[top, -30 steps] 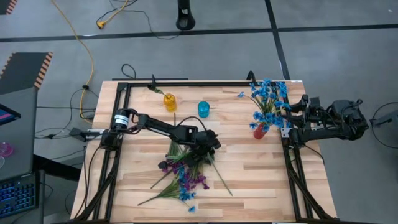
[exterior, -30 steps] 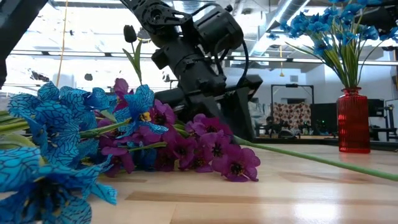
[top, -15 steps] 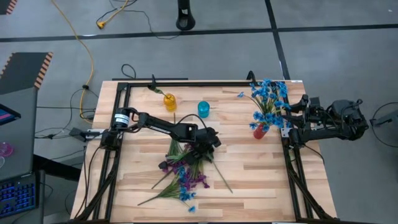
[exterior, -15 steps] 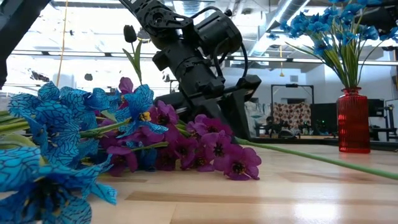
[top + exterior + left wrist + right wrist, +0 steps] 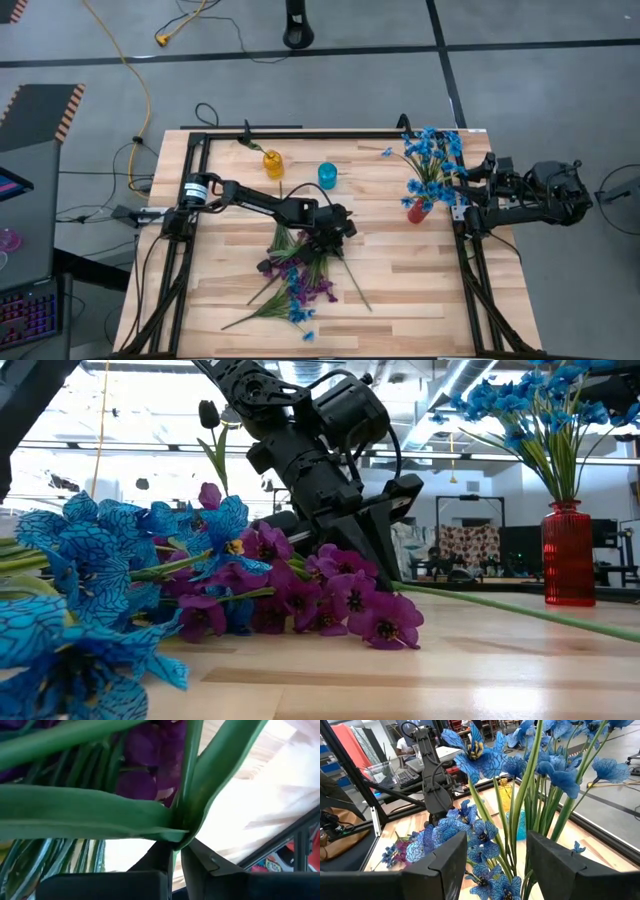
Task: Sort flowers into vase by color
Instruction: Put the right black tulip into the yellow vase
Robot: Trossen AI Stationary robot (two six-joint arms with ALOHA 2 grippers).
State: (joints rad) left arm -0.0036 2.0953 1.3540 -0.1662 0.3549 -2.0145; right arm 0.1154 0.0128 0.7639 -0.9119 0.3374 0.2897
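Observation:
A pile of flowers (image 5: 295, 275) with purple and blue blossoms and long green stems lies flat on the middle of the wooden table. The low view shows the purple blossoms (image 5: 340, 595) and the blue blossoms (image 5: 100, 560) close up. My left gripper (image 5: 335, 237) stands at the pile's right end, slanting down, shut on a green stem. A red vase (image 5: 418, 210) full of blue flowers (image 5: 435, 155) stands at the right. My right gripper (image 5: 495, 865) waits open beside that bunch, whose stems show ahead of its fingers. My left gripper pinches one thin green stem (image 5: 175, 845) between its two fingers (image 5: 200, 860), just where a broad leaf branches off. The fingers slant down from the table's left and lie across the stem. The stem's bare end (image 5: 520, 618) rests on the table, and which blossom it bears is hidden.
A yellow vase (image 5: 272, 163) and a light blue vase (image 5: 327, 175) stand toward the far edge, left of centre. A black frame (image 5: 300, 133) runs round the table's edges. Bare wood lies between the pile and the red vase (image 5: 568, 555).
My left gripper has shut its fingers on the stem at the pile's right end, staying in place while its wrist rolls a little. The purple blossoms nearest it have shifted slightly.

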